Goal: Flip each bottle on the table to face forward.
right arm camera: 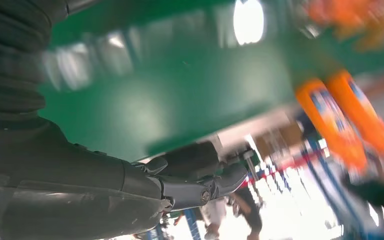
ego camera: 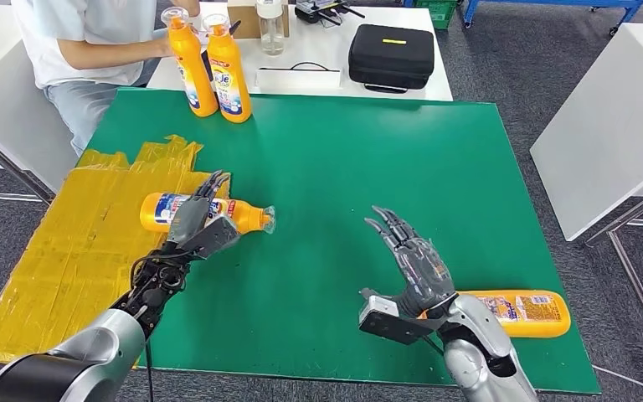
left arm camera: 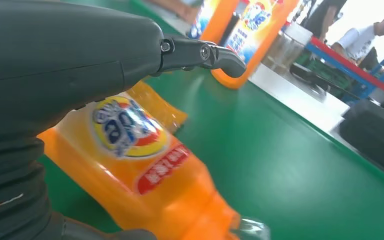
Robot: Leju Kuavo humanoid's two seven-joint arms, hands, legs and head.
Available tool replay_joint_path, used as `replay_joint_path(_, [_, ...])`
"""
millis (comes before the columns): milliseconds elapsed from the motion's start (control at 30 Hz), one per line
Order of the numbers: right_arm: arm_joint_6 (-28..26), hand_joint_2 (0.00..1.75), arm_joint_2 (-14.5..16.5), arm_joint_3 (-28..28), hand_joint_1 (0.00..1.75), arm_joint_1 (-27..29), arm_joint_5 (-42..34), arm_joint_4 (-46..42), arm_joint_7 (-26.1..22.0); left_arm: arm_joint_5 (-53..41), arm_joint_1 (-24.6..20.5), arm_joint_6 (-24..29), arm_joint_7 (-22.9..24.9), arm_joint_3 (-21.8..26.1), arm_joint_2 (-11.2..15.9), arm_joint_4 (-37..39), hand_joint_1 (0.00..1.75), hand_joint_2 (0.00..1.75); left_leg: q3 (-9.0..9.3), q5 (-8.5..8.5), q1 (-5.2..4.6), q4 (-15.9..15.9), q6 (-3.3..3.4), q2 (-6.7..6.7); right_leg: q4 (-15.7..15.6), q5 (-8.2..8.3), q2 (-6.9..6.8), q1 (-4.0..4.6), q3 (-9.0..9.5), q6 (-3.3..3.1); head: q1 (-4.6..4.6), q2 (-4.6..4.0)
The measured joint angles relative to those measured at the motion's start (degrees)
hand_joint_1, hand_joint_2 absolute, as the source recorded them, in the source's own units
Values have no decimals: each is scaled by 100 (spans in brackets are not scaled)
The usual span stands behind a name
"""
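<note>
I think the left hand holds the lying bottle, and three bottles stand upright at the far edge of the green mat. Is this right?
Not quite: the head view shows two upright bottles, not three. The left hand does not hold the lying bottle.

- I read this as a lab or test workspace: green mat [ego camera: 368, 167] on a table, grey carpet floor [ego camera: 502, 59].
- White tables [ego camera: 611, 126], a black equipment case [ego camera: 391, 55], blue metal frames [ego camera: 552, 4].
</note>
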Motion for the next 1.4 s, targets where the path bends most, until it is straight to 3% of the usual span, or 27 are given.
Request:
replay_joint_path(200, [523, 175, -572, -311, 0, 521, 965, -478, 88, 920, 76, -848, -326, 152, -153, -316, 0, 175, -6, -6, -5, 1, 8, -7, -1, -2, -9, -2, 0, 4, -1, 0])
replay_joint_path(400, [630, 175, -1050, -1223, 0, 1075, 724, -775, -186, 1706, 397, -1378, -509, 249, -350, -1006, 0, 175, -5, -14, -12, 1, 17, -7, -3, -10, -11, -10, 2, 19, -1, 0])
replay_joint_path(800, [1601, 175, -1749, -3035, 0, 1597, 29, -765, -568, 2235, 569, -1592, -498, 138, -668, -1640, 0, 175, -2, -21, -24, 1, 31, -4, -4, -11, -14, -22, 4, 27, -2, 0])
replay_joint_path(1100, [1769, 175, -1921, -3652, 0, 1729, 124, -449, -364, 2442, 640, -1694, -510, 103, -690, -1729, 0, 175, -1, -25, -23, 1, 35, -3, -3, -15, -13, -21, 4, 32, -3, 0])
replay_joint_path(1400, [1997, 175, -1879, -3718, 0, 1717, 450, -116, -411, 2637, 748, -1757, -523, 86, -690, -1838, 0, 175, -2, -26, -24, 1, 36, -3, -3, -18, -13, -22, 6, 35, -3, 0])
